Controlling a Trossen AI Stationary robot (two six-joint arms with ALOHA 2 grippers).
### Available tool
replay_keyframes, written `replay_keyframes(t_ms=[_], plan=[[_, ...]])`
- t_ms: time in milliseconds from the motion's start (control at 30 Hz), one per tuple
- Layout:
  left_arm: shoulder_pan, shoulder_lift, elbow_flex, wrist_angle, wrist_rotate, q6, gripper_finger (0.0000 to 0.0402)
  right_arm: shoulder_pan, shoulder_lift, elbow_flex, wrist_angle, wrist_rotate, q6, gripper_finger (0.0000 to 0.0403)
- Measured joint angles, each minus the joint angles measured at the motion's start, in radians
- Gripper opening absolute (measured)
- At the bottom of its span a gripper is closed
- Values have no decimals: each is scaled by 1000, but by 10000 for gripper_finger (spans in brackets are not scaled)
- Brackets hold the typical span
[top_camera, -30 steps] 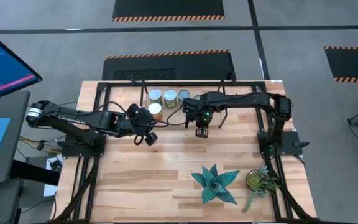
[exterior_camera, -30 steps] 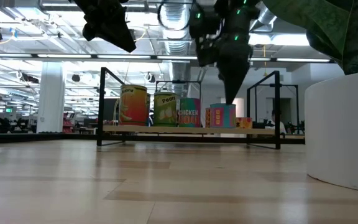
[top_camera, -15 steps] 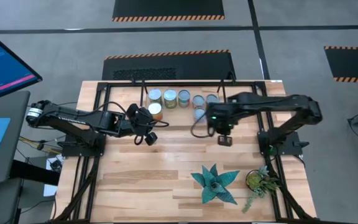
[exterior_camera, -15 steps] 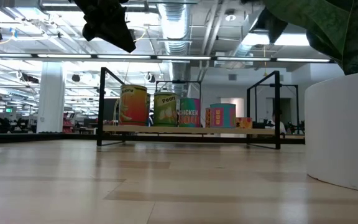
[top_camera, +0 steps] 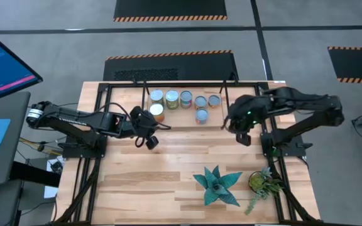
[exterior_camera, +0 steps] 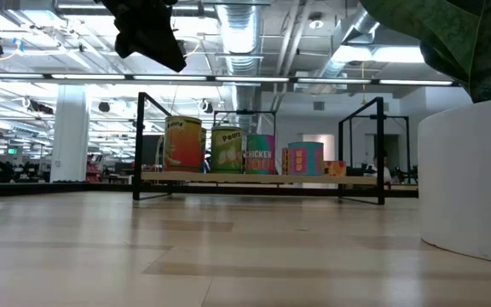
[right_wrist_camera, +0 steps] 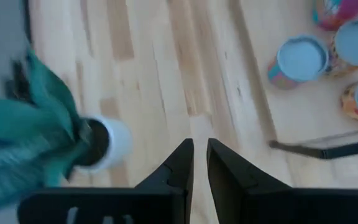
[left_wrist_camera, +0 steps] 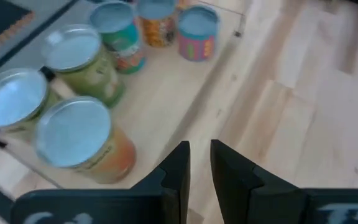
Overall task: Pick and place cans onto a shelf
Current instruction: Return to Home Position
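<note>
Toward the far side of the pale wooden plank table point(top_camera: 168, 163), a low shelf point(exterior_camera: 356, 178) of thin black metal rods with a light wooden surface carries a group of small cylindrical metal cans point(top_camera: 171, 97) with shiny silver tops; all of them stand upright on the shelf, most in a row along its far part; an orange-labelled can point(top_camera: 157, 111) stands nearer at the left end, and a pink-and-blue can point(top_camera: 201, 115) stands nearer toward the right; from table height the orange-labelled can point(exterior_camera: 183, 145) is leftmost, with a green-labelled can point(exterior_camera: 227, 150) touching or just beside it on its right, then more colourful labels in a line.

The left gripper point(top_camera: 151, 142) hangs above the table just near of the orange-labelled can, at the shelf's left end, touching nothing; in its wrist view its two dark fingers point(left_wrist_camera: 178, 163) are drawn together with only a thin slit between them, holding nothing, and the orange-labelled can point(left_wrist_camera: 82, 140) sits close by; from table height it shows as a dark shape high up on the left point(exterior_camera: 147, 34).

The right gripper point(top_camera: 244, 138) is lifted over the table's right part, to the right of the shelf and well apart from the cans; its fingers point(right_wrist_camera: 179, 163) are likewise pressed nearly together and empty; its wrist view looks down on bare planks, with the pink-and-blue can point(right_wrist_camera: 297, 62) off to one side.

Near the front of the table stand a teal star-shaped plant point(top_camera: 217, 185) and, to its right, a leafy green potted plant point(top_camera: 263, 183).
</note>
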Motion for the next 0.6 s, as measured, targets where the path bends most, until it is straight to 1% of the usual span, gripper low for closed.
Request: replay_keyframes(t_ms=[33, 100, 200, 333, 467, 600], plan=[[0, 0, 1, -2, -17, -24, 52, 0, -13, 0, 12, -24, 3, 70], [0, -1, 14, -34, -14, -46, 52, -2, -43, 0, 5, -92, -27, 70], [0, -29, 57, -81, 23, -41, 52, -1, -98, 0, 6, -153, -63, 70], [0, -86, 86, -102, 47, 41, 52, -2, -179, 0, 24, -150, -69, 70], [0, -161, 90, -104, 46, 149, 52, -2, -253, 0, 91, -149, -135, 70], [0, -228, 87, -131, 65, 164, 52, -1, -314, 0, 156, -154, -167, 70]])
